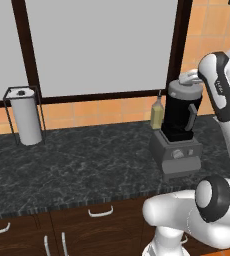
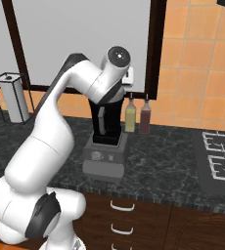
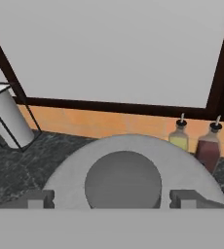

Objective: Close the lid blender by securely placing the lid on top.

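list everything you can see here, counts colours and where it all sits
black blender jar with grey side handle: 1, on its grey boxy base with a round knob, on the counter
round light-grey domed lid: 1, on top of the jar, darker knob facing the hand camera
yellowish bottle: 1, behind the blender by the wall
dark red bottle: 1, beside the yellowish one
white paper-towel roll in a black wire holder: 1, far left of the counter
dark marbled counter: 1, over brown drawers with white handles
stove grates: right end of the counter
white robot arm with dark joints: 1, bent over the blender
claw: 1, fingertips either side of the lid knob, apart
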